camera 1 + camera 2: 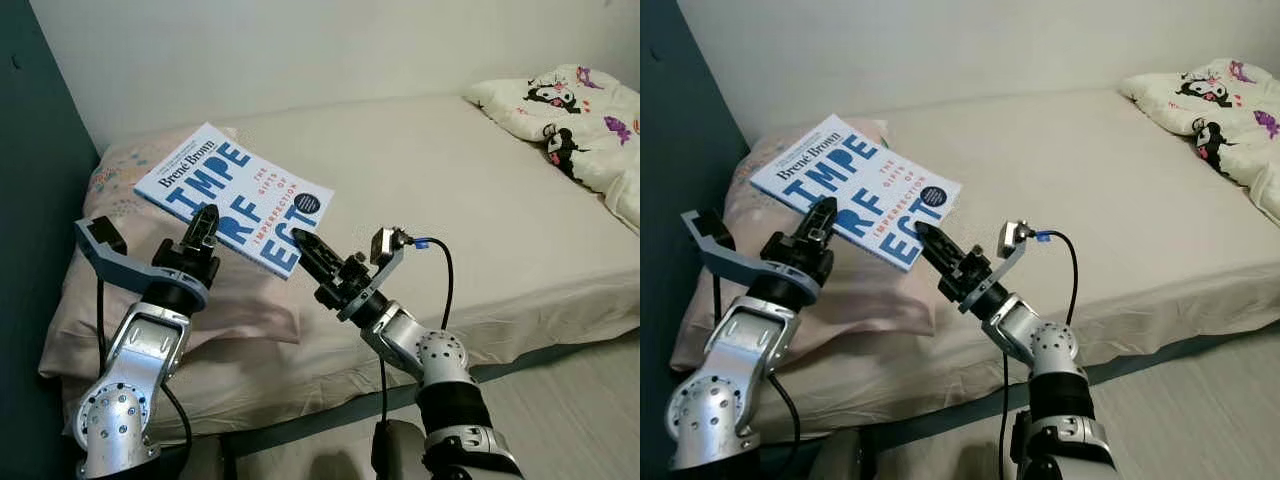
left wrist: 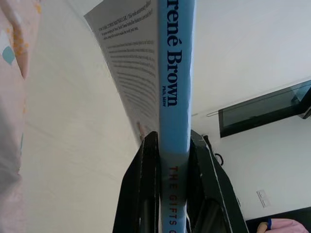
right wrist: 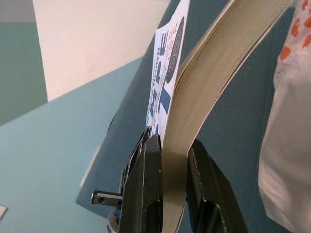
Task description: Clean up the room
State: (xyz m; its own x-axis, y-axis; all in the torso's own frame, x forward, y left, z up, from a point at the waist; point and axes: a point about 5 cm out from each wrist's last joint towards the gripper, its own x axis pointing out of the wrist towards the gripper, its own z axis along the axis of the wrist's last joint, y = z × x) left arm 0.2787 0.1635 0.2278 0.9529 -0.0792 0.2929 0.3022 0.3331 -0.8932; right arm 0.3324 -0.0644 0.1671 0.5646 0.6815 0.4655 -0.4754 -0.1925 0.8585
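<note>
Book (image 1: 235, 195) held over pillow (image 1: 250, 300) at 9 o'clock of bed (image 1: 450, 200), pinched by left claw (image 1: 203, 228) and right claw (image 1: 310, 250); next: carry off level

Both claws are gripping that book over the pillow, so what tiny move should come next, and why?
Probably lift the book a little, level. The left claw clamps its spine and the right claw its page edge, and it hangs well above the pink pillow.

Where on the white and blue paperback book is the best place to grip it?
White and blue paperback book: grip its thin edges, from opposite sides. Left gripper already clamps the spine, right gripper the page edge; flat covers give no hold.
</note>
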